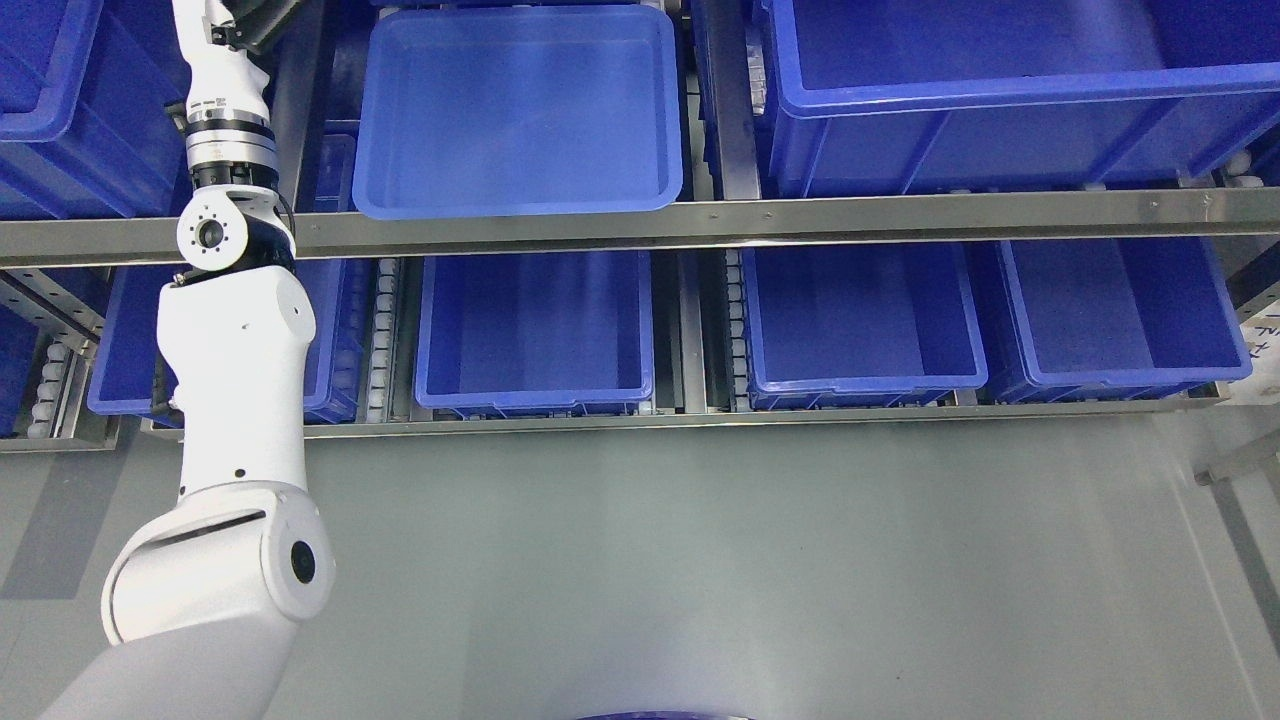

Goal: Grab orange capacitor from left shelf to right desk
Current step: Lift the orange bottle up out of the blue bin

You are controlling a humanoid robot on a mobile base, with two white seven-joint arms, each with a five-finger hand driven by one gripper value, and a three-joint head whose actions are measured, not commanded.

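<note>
My white left arm (235, 370) rises from the lower left and stretches up past the steel shelf rail (700, 215). Its hand (225, 90) reaches the picture's top edge, so the fingertips lie out of view above. No orange capacitor shows in any bin. A shallow blue tray (520, 110) sits on the upper shelf just right of the arm. The right arm does not show.
Large blue bins fill the shelf: one at top right (1010, 90), one at top left (70, 110), and several on the lower level (535, 330), (860, 325), (1120, 315). Grey floor (750, 570) spreads below the shelf front.
</note>
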